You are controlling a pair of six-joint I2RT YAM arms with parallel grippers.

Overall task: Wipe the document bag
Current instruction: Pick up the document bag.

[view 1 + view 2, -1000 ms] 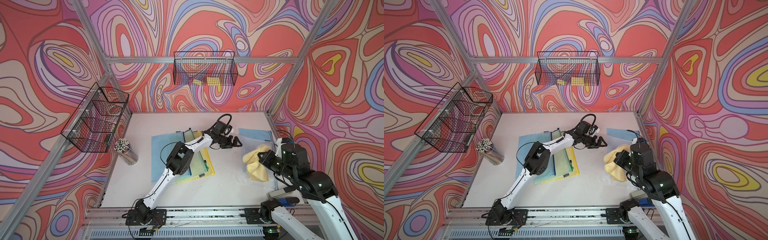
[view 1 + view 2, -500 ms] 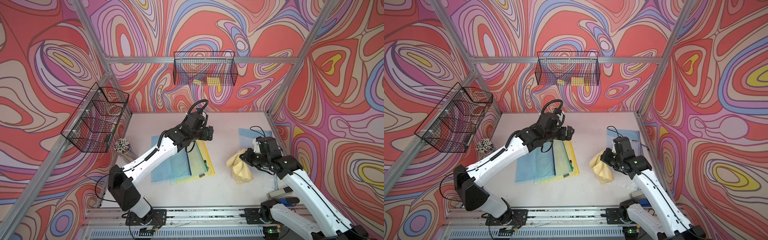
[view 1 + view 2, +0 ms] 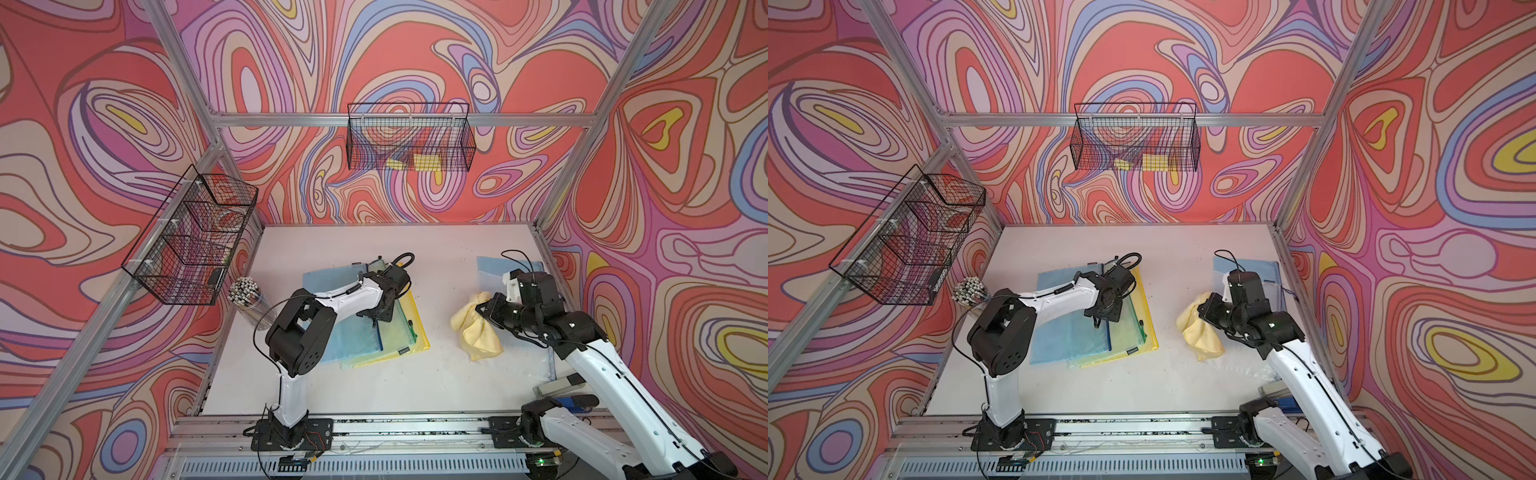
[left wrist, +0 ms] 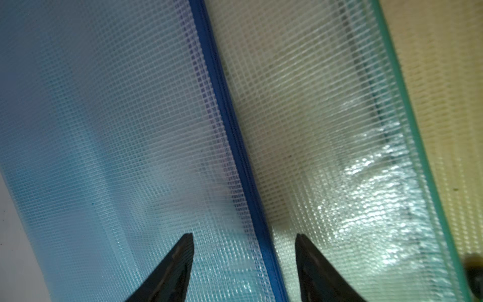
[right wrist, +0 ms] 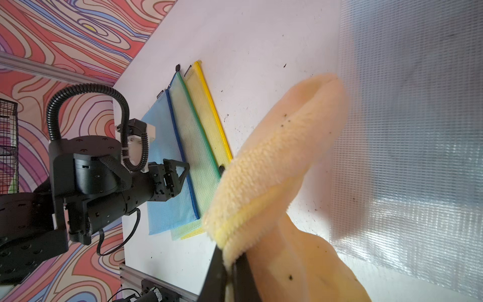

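Note:
Three mesh document bags lie overlapped left of the table's middle: blue (image 3: 328, 282) (image 4: 104, 117), green (image 3: 400, 328) (image 4: 313, 130) and yellow (image 3: 419, 332) (image 5: 209, 109). My left gripper (image 3: 376, 318) (image 4: 244, 239) hangs low over them, jaws open and astride the blue bag's dark zip edge (image 4: 230, 125). Another translucent document bag (image 3: 490, 270) (image 5: 407, 125) lies flat at the right. My right gripper (image 3: 484, 311) (image 5: 230, 264) is shut on a yellow cloth (image 3: 478, 332) (image 5: 274, 162), which hangs over the table next to that bag.
A clear cup of pens (image 3: 245, 293) stands at the table's left edge. Wire baskets hang on the left wall (image 3: 195, 237) and the back wall (image 3: 409, 141). A grey and a blue object (image 3: 559, 388) lie at the front right corner.
My left arm swung back from the right side and came down over the stacked bags, its jaws narrowing. My right gripper carried the cloth a little to the left.

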